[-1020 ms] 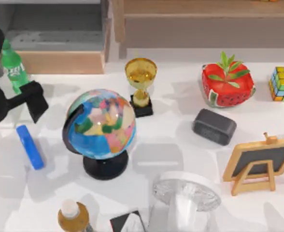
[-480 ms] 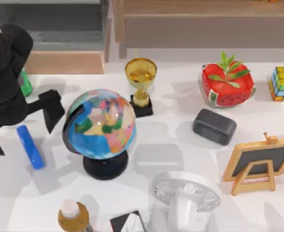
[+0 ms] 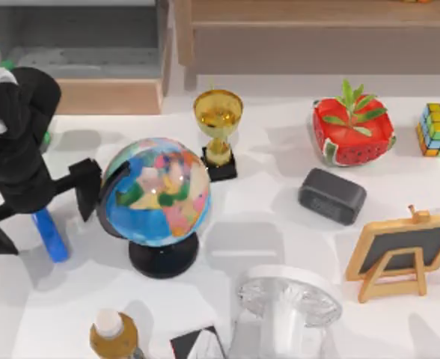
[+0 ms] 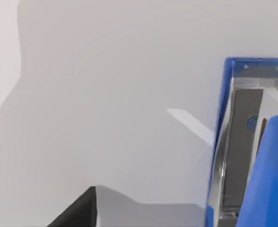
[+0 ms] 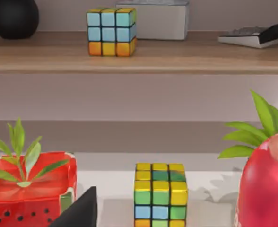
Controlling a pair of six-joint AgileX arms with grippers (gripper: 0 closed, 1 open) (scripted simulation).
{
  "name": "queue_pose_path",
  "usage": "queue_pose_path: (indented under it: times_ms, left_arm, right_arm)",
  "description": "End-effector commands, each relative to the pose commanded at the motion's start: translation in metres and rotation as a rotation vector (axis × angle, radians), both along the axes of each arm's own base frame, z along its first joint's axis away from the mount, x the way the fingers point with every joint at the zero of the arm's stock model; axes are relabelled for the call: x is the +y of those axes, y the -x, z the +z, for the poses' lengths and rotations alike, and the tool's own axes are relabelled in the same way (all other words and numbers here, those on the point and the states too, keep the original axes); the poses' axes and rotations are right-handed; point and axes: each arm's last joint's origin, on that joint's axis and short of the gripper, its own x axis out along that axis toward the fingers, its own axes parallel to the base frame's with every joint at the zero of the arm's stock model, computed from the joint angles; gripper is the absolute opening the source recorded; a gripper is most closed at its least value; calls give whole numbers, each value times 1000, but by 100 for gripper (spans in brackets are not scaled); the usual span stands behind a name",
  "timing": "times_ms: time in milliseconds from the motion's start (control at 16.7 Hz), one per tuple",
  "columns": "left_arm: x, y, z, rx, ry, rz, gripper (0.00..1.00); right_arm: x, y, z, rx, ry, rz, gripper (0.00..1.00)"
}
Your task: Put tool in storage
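Top view: the left gripper hangs over the table's left side, directly above the upper end of the blue tool. Its two black fingers are spread wide, one beside the globe, the other near the left edge. The tool lies flat on the white table, slanted, just left of the globe's black base; its lower end is exposed, the upper end is hidden under the arm. A green bottle is almost fully covered behind the arm. An open wooden storage box sits at the rear left. Also on the table: gold trophy, watermelon planter, dark speaker, small chalkboard easel, colour cube.

Left wrist view: bare table surface, with a bright-blue shape at one edge, close to the camera.

Right wrist view: the right arm faces the shelf; cannot tell how its fingers are set. The colour cube and planter stand ahead of it on the table.
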Motion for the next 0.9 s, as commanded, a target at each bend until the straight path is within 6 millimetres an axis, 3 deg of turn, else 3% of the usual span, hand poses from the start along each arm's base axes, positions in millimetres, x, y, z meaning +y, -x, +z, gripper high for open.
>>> queue_pose_path:
  times_ms: [300, 900]
  left_arm:
    - [0, 1, -7, 5, -1, 0, 100]
    - [0, 1, -7, 5, -1, 0, 25]
  right_arm:
    - [0, 0, 0, 0, 0, 0, 100]
    - [0, 0, 0, 0, 0, 0, 100]
